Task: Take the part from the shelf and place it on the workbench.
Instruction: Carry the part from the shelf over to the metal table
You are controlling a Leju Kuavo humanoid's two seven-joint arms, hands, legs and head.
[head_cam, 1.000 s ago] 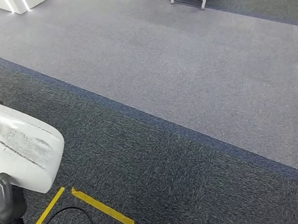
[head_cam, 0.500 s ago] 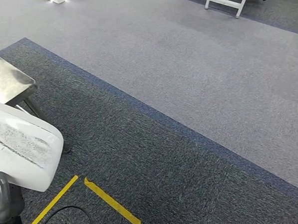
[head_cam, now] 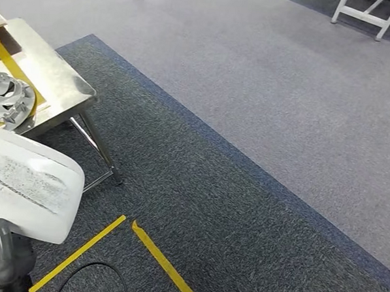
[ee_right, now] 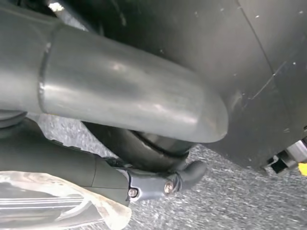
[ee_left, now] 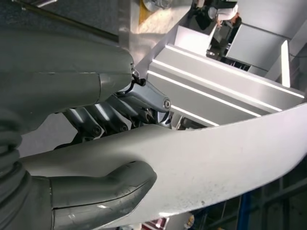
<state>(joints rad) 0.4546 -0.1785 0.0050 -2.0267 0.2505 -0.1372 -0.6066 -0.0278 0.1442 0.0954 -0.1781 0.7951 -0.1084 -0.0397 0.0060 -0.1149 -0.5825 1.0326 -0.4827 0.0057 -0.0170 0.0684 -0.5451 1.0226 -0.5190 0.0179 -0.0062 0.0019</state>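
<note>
Carrying the white part (head_cam: 28,186) clamped between thumb and fingers of our left hand (ee_left: 108,143); workbench (head_cam: 58,86) near, wheel cover (head_cam: 8,100) aboard. Risk: collision there. Right hand (ee_right: 159,184) curled, apparently empty.

The part (head_cam: 28,186) is a broad white curved panel with a glossy, scuffed face and rounded corners. It sits clamped in the left hand (ee_left: 108,158): the thumb (ee_left: 105,189) presses one face, the darker fingers (ee_left: 145,103) lie against the other, and its long end juts well beyond the fingertips.

The workbench (head_cam: 53,80) is a steel table with yellow tape stripes.
</note>
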